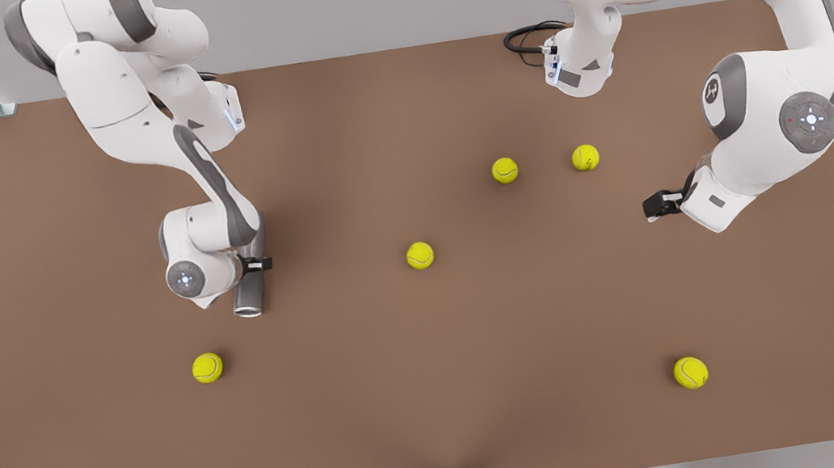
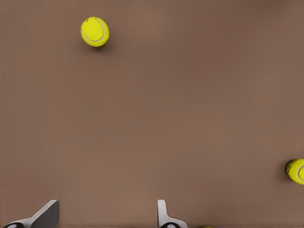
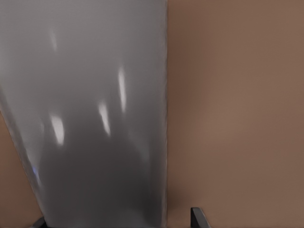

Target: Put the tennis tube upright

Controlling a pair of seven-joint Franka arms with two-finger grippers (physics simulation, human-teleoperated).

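The tennis tube (image 1: 252,292) is a smooth dark grey cylinder lying on its side on the brown table, on the front view's left, its lighter-rimmed open end toward the front edge. The arm above hides its far part. My right gripper (image 1: 258,264) is over it. In the right wrist view the tennis tube (image 3: 95,118) lies between the open fingers of the right gripper (image 3: 118,221), with a gap of table showing beside one fingertip (image 3: 197,217). My left gripper (image 1: 654,205) waits open on the front view's right, above bare table, its fingers (image 2: 164,214) apart and holding nothing.
Several yellow-green tennis balls lie scattered on the table (image 1: 439,394): one (image 1: 420,255) mid-table, two (image 1: 505,170) (image 1: 585,157) farther back, one (image 1: 207,368) near the tube's open end, one (image 1: 690,373) front right. A black cable (image 1: 530,37) coils at the back edge.
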